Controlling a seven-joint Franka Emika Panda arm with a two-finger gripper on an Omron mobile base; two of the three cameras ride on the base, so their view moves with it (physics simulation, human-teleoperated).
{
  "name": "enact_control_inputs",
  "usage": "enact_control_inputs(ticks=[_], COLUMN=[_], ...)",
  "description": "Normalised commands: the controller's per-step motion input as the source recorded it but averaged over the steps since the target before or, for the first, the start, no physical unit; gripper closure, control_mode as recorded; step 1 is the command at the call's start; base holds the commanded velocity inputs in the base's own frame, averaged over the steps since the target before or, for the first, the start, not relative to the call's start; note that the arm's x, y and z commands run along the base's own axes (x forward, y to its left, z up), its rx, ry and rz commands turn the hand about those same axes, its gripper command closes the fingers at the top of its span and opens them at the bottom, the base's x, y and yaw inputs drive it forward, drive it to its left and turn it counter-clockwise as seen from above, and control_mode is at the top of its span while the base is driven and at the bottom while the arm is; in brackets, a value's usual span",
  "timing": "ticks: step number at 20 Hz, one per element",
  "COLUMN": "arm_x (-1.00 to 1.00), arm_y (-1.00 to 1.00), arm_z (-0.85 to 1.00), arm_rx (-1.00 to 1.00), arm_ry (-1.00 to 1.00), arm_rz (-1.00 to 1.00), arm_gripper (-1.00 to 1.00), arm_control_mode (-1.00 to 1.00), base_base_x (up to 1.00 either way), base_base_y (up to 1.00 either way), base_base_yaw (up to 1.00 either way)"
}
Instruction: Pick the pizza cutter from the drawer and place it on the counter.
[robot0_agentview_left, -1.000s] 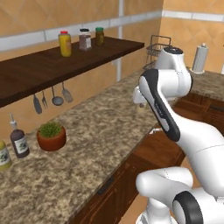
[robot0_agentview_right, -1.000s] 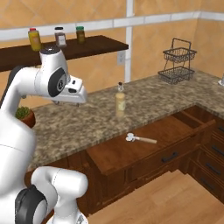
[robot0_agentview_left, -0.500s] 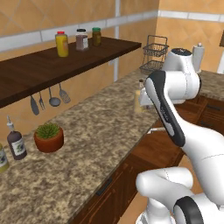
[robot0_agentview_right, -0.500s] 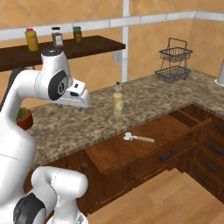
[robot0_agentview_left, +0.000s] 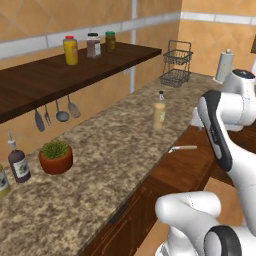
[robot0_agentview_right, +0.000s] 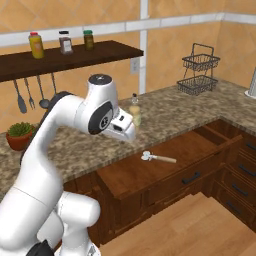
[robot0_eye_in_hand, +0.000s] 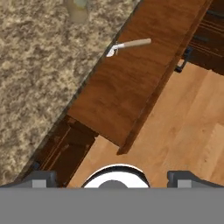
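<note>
one pizza cutter (robot0_agentview_right: 157, 158) in one drawer (robot0_agentview_right: 165, 165) | claw (robot0_eye_in_hand: 113, 177) wide, empty

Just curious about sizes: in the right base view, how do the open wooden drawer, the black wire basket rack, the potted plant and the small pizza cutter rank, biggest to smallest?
1. Reddish-brown wooden drawer
2. Black wire two-tier rack
3. Green plant in terracotta pot
4. Pale-handled pizza cutter

Plant and cutter look close; the plant sits farther back, so unsure.

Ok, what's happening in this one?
A white arm stands in front of an open drawer in a kitchen. The pizza cutter lies loose on the drawer's bottom, near the counter edge and a bottle. The gripper looks down on the drawer from well above, open and holding nothing. Nothing has been picked up yet.
</note>
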Motion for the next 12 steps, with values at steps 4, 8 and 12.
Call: enact_control_inputs(ticks=[4, 8, 12], arm_x=[-0.13, -0.02, 0.69], arm_y=[-1.00, -1.00, -1.00], arm_z=[-0.67, -0.91, -0.57], arm_rx=[0.13, 0.14, 0.15], arm_ry=[0.00, 0.02, 0.19], arm_rz=[-0.30, -0.28, -0.33], arm_gripper=[-1.00, -1.00, -1.00], arm_control_mode=[-1.00, -1.00, -1.00], base_base_x=[0.00, 0.00, 0.00], base_base_y=[0.00, 0.00, 0.00], base_base_yaw=[0.00, 0.00, 0.00])
